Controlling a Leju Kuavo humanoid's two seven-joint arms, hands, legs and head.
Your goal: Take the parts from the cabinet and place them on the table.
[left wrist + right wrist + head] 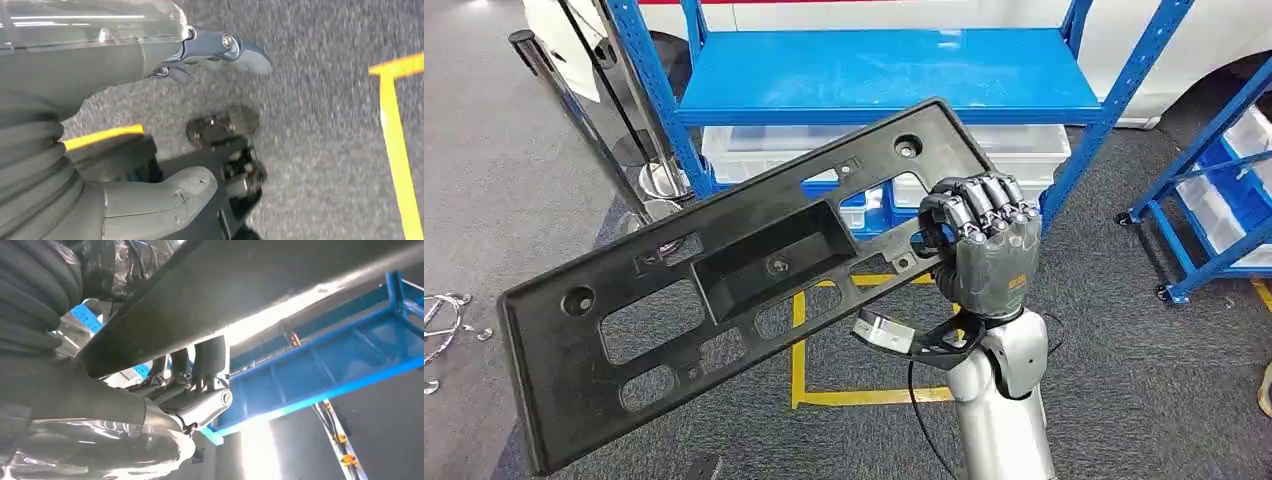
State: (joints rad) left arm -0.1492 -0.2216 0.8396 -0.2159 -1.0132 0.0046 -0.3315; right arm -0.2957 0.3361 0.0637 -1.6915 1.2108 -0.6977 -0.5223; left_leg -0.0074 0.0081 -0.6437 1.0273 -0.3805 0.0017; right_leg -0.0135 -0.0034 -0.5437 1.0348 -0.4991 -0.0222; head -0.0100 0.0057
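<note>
While tilted before the blue rack point(874, 75), black panel point(724, 270) sits gripped by right hand point(984, 240); left hand point(150, 125) spread, holding nothing.

black plastic panel point(744, 285), perforated, tilted, seemingly airborne

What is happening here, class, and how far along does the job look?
The robot's right hand grips a long black plastic panel by one edge and holds it tilted in the air in front of the blue shelving unit. The shelf surface behind it is bare, and clear bins sit below it. The left hand hangs over the grey floor, fingers apart, holding nothing. The part is out of the cabinet but not yet set on a table.
</note>
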